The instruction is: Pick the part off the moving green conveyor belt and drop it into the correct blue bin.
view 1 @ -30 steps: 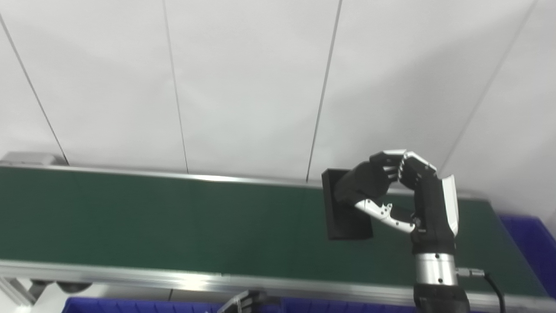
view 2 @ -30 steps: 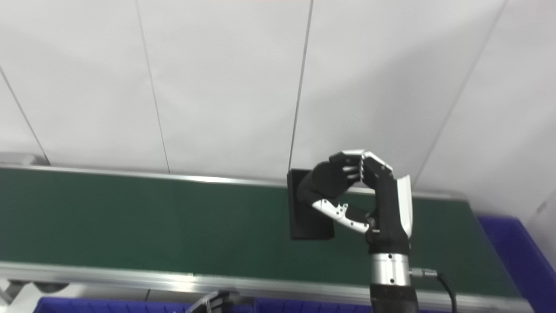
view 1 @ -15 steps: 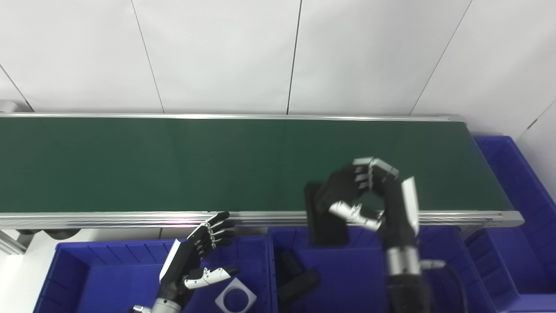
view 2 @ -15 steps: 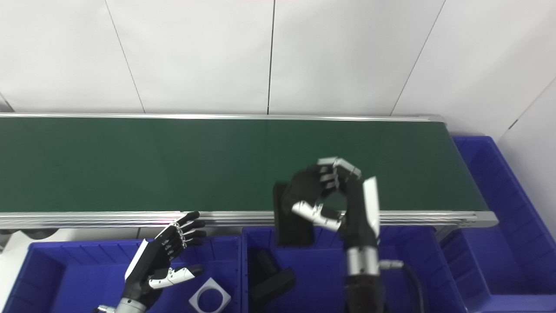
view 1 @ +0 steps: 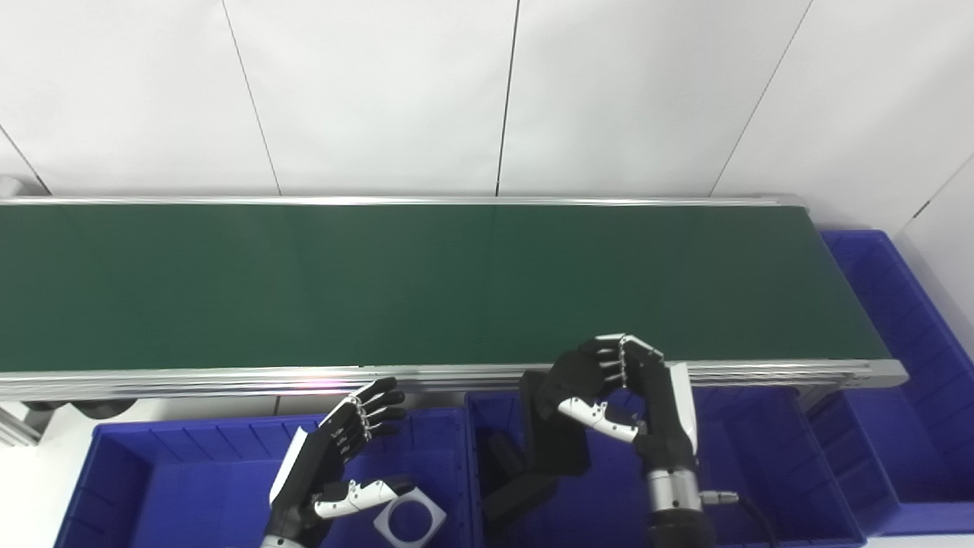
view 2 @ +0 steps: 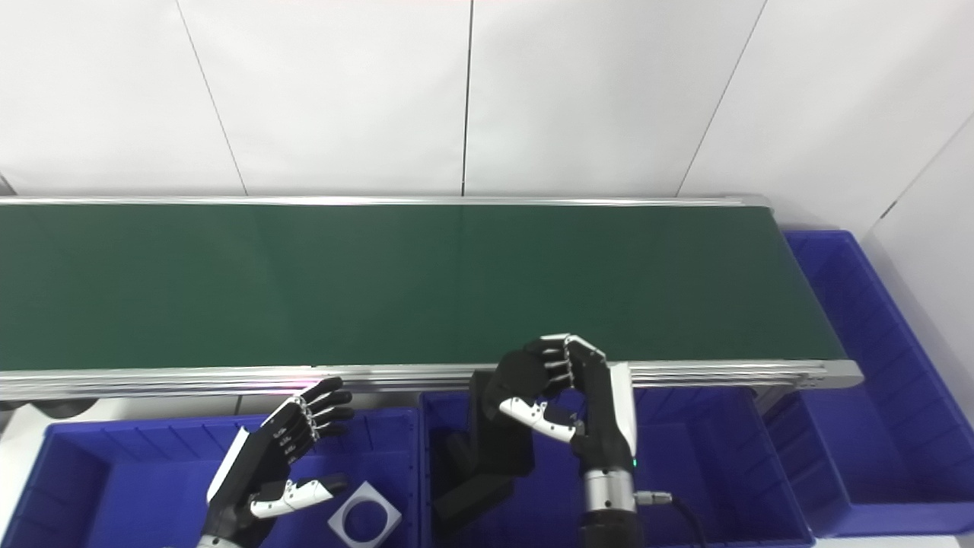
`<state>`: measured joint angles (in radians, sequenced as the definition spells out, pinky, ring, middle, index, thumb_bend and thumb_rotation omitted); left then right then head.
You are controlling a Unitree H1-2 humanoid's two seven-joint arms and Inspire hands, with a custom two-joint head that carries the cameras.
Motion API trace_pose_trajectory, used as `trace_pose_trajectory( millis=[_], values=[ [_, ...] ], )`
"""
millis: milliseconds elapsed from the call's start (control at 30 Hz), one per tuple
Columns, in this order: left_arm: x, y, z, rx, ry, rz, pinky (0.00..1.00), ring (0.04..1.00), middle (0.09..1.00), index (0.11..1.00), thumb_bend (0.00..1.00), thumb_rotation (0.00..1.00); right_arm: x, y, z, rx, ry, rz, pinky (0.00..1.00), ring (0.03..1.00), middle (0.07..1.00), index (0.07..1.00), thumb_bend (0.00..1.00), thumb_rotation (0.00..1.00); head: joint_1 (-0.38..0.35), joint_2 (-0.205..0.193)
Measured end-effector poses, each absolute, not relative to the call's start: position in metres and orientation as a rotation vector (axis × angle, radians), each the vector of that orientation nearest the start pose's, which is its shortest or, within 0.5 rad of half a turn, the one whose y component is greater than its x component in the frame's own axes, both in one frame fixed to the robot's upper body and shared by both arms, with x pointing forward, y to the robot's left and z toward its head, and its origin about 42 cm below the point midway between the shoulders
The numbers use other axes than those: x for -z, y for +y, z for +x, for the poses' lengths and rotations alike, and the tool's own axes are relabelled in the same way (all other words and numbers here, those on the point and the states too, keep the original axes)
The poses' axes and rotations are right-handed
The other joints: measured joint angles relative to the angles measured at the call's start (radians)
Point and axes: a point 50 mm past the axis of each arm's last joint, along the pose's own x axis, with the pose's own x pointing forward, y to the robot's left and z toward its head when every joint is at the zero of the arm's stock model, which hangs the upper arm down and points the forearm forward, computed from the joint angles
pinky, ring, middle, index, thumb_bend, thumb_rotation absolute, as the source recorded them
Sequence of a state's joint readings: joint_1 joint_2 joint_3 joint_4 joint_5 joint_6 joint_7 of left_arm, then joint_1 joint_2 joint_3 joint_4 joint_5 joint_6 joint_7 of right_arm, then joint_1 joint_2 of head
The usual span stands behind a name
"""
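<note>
The right hand (view 1: pixel 624 388) is curled shut around a flat black part (view 1: pixel 554 434). The fingers (view 1: pixel 609 358) wrap over the top of it and the thumb (view 1: pixel 597 415) presses from below. The part sticks out to the left of the hand, toward the middle of the picture.

The part is off the green belt (view 1: pixel 426 281) now. It hangs over the middle blue bin (view 1: pixel 761 441), just past the belt's shiny near rail. Its long side runs up and down, so it stands on end, a little tilted. The broad flat face faces the camera side and one thin edge looks to the left. The bottom end points down into the bin.

Right under it, inside the same bin, lie other black parts (view 1: pixel 517 479). They look like the same kind, so this is likely the correct bin. I cannot tell if the held part touches them.

The left hand (view 1: pixel 335 464) is open, with fingers spread, and it holds nothing. It floats over the left blue bin (view 1: pixel 152 472), near a gray square piece with a round hole (view 1: pixel 413 520). It is well apart from the black part, so the right hand is the 1 that matters here.

Next, the right hand likely just needs to let go, and the part should fall straight down.
</note>
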<state>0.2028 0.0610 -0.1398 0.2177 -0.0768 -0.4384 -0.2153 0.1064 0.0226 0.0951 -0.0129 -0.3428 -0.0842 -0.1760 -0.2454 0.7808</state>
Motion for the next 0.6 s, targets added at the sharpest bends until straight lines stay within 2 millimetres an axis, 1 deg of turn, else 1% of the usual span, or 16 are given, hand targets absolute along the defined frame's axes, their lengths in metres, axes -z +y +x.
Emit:
trace_pose_trajectory(
  millis=[100,167,233,300,400,433,500,533,600],
  values=[
    [-0.021,0.200,0.193,0.279,-0.029,-0.032,0.71,0.763,0.801,0.833,0.81,0.26,-0.065,-0.191,0.245,0.071,0.016,-0.320,0.33,0.442,0.512,0.522,0.50,0.00,-0.002,0.005],
    [-0.023,0.202,0.193,0.276,-0.036,-0.037,0.71,0.759,0.798,0.833,0.81,0.26,-0.057,-0.194,0.244,0.069,0.046,-0.329,0.35,0.443,0.501,0.519,0.50,0.00,-0.005,0.008],
    [-0.025,0.204,0.192,0.277,-0.039,-0.034,0.71,0.758,0.797,0.836,0.80,0.26,-0.055,-0.197,0.243,0.069,0.051,-0.336,0.35,0.449,0.514,0.496,0.50,0.00,-0.018,0.029],
    [-0.025,0.205,0.192,0.281,-0.031,-0.031,0.71,0.759,0.799,0.837,0.80,0.25,-0.055,-0.199,0.243,0.067,0.051,-0.347,0.35,0.446,0.507,0.498,0.50,0.00,-0.029,0.046],
    [-0.029,0.205,0.192,0.285,-0.030,-0.029,0.72,0.764,0.804,0.838,0.79,0.25,-0.054,-0.203,0.241,0.061,0.054,-0.372,0.35,0.440,0.483,0.519,0.50,0.00,-0.035,0.057],
    [-0.031,0.205,0.192,0.286,-0.034,-0.029,0.71,0.761,0.802,0.834,0.79,0.24,-0.053,-0.204,0.239,0.059,0.057,-0.384,0.34,0.438,0.483,0.522,0.50,0.00,-0.043,0.072],
    [-0.033,0.205,0.193,0.287,-0.033,-0.030,0.71,0.758,0.798,0.831,0.79,0.24,-0.051,-0.206,0.236,0.058,0.062,-0.397,0.34,0.437,0.483,0.526,0.50,0.00,-0.043,0.072],
    [-0.034,0.206,0.193,0.288,-0.032,-0.031,0.71,0.756,0.797,0.830,0.79,0.25,-0.052,-0.207,0.234,0.059,0.061,-0.404,0.34,0.437,0.483,0.527,0.50,0.00,-0.049,0.086],
    [-0.037,0.207,0.194,0.291,-0.041,-0.031,0.70,0.754,0.795,0.828,0.79,0.25,-0.052,-0.208,0.230,0.056,0.061,-0.416,0.34,0.436,0.483,0.526,0.50,0.00,-0.049,0.095]
  ],
)
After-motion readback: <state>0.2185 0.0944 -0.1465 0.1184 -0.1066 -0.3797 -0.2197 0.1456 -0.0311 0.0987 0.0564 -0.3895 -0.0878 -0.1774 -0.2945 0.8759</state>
